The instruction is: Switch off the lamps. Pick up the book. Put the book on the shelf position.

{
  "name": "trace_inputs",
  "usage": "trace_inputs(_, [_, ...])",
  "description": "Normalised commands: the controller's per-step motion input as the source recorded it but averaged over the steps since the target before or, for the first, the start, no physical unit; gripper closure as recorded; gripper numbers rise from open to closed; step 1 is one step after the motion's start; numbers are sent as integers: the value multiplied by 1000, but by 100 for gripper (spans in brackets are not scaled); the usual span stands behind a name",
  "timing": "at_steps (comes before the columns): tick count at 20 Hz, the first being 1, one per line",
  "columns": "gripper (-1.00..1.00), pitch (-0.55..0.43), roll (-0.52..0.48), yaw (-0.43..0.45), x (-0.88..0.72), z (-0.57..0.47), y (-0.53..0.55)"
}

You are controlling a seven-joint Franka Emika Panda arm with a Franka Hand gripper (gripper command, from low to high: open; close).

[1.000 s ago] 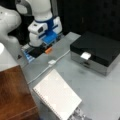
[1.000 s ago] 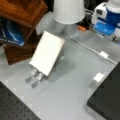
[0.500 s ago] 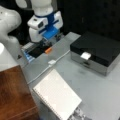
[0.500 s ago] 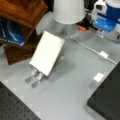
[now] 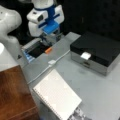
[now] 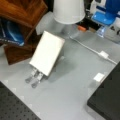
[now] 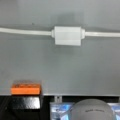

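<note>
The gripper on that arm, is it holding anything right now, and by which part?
Nothing seems held. The gripper hangs near the orange block, while the book leans untouched on its stand.

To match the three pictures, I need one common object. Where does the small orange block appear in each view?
Front view: the orange block lies upper left of centre, just below the gripper.
Front view: orange block, near the top, right of the lamp shade.
Wrist view: orange block, lower left.
Shared landmark: the white cord switch.
</note>
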Motion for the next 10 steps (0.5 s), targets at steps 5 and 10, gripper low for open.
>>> trace_inputs(5, [-100, 296, -139, 165, 449, 368, -188])
trace_inputs(10, [-100, 350, -131, 180, 532, 327, -213])
